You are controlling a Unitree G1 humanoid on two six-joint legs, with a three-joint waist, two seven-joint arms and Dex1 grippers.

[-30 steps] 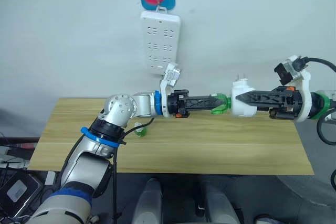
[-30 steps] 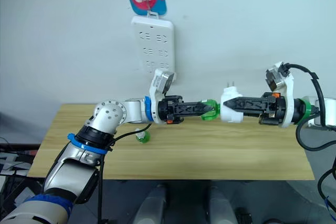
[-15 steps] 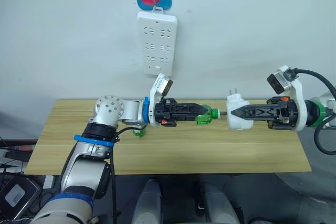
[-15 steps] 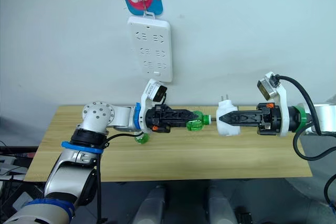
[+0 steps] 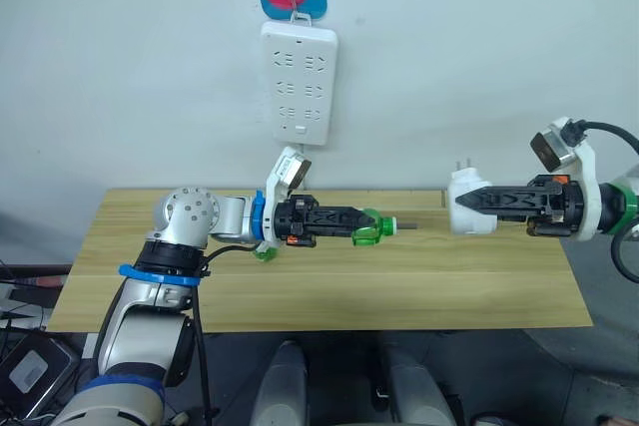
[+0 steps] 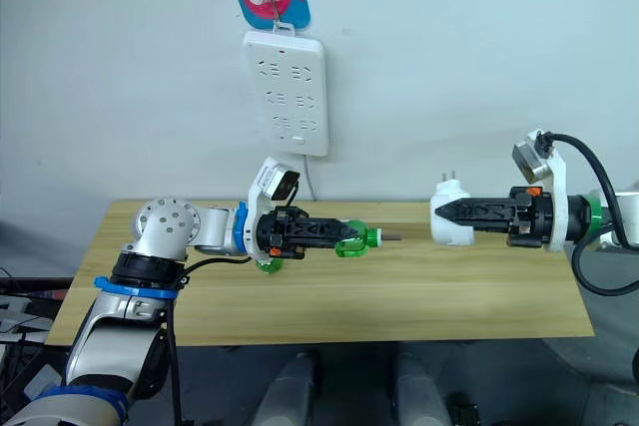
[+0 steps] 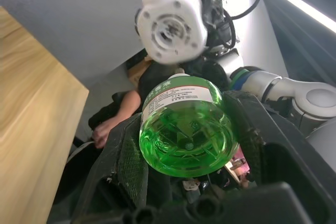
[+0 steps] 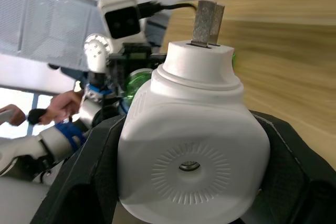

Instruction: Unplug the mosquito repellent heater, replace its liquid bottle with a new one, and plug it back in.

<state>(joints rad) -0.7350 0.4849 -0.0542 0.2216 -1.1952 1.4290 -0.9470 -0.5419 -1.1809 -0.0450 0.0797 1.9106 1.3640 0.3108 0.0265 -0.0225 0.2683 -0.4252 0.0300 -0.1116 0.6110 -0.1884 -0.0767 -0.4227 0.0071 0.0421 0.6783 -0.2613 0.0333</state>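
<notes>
Left claw (image 5: pixel 361 225) clamps the green liquid bottle (image 5: pixel 369 228), pulled free; right claw (image 5: pixel 471 203) clamps the mosquito repellent heater (image 5: pixel 465 202), unplugged, held well apart above the bench (image 5: pixel 399 286). Fitting a new bottle and replugging into the power strip (image 5: pixel 298 83) remain.

The mosquito repellent heater (image 5: pixel 469 213) is a small white rounded plastic unit at the right of the frame, held in the air above the far right part of the wooden tabletop, its two metal prongs pointing up. The liquid bottle (image 5: pixel 367 227), clear green with a thin wick pointing right toward the heater, lies sideways at the centre of the frame, apart from the heater.
</notes>
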